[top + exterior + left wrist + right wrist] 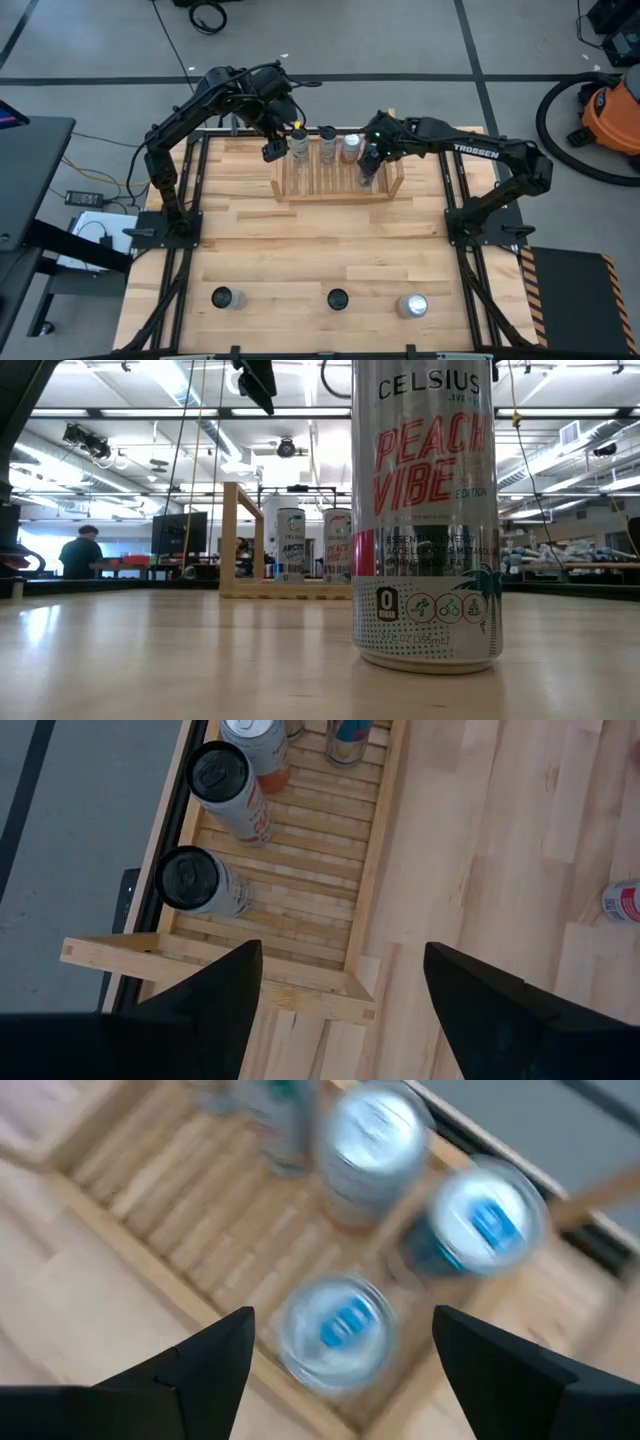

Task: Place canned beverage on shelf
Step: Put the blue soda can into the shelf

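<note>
Right hand [368, 168], released, hovers above cans [340, 1325] standing in the shelf [335, 188].

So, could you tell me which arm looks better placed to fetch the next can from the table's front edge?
Probably either; slightly the left. The left gripper is open, empty, and outside the shelf, while the right gripper, also open, hangs over cans inside it. Three cans wait in front.

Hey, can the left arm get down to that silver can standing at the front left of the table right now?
Probably yes: the left gripper hangs open and empty just outside the light wooden shelf, and bare tabletop lies between it and the front-left silver can.
</note>
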Action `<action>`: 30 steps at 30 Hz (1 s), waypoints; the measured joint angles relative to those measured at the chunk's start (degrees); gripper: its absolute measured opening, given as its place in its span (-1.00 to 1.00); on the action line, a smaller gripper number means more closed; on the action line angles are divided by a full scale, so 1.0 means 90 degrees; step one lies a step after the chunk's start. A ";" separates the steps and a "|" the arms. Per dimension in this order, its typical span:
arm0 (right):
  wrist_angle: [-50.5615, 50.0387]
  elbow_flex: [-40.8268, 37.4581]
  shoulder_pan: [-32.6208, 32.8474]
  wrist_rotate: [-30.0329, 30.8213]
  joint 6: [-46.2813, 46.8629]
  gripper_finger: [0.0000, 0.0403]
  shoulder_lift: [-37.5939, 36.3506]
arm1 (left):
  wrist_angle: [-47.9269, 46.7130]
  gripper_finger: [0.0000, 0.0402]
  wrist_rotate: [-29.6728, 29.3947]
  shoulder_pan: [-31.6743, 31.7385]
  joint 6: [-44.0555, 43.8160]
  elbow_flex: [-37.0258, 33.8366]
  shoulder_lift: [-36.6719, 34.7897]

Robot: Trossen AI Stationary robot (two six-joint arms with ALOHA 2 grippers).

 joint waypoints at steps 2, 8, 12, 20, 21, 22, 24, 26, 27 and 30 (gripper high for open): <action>-0.0304 0.0070 -0.0003 0.0117 0.0329 0.53 0.0000 | 0.0001 0.39 0.0000 0.0000 0.0000 0.0000 0.0000; -0.0394 0.0090 0.0070 -0.0077 0.0758 0.49 0.0008 | 0.0000 0.39 0.0000 0.0002 0.0000 0.0000 0.0000; -0.0386 0.0094 0.0204 -0.0099 0.0854 0.49 0.0062 | 0.0000 0.39 0.0000 0.0000 -0.0009 0.0000 0.0000; -0.0311 0.0095 0.0290 -0.0001 0.0840 0.49 0.0450 | 0.0000 0.39 0.0002 -0.0005 -0.0058 0.0002 0.0000; -0.0318 0.0095 0.0288 0.0001 0.0806 0.49 0.0507 | 0.0000 0.39 0.0002 -0.0005 -0.0056 0.0002 0.0000; -0.0315 0.0095 0.0288 0.0010 0.0761 0.49 0.0548 | 0.0000 0.39 0.0002 -0.0005 -0.0058 0.0002 0.0000; -0.0313 0.0094 0.0288 0.0122 0.0735 0.49 0.0587 | 0.0000 0.39 0.0002 -0.0006 -0.0058 0.0002 0.0000; -0.0269 0.0095 0.0286 0.0240 0.0737 0.49 0.0614 | 0.0002 0.39 0.0002 -0.0005 -0.0059 0.0002 0.0000; -0.0290 0.0095 0.0283 0.0270 0.0735 0.49 0.0635 | 0.0000 0.39 0.0002 -0.0005 -0.0061 0.0002 0.0000; -0.0269 0.0095 0.0265 0.0303 0.0728 0.49 0.0651 | 0.0000 0.39 0.0002 -0.0006 -0.0059 0.0002 0.0000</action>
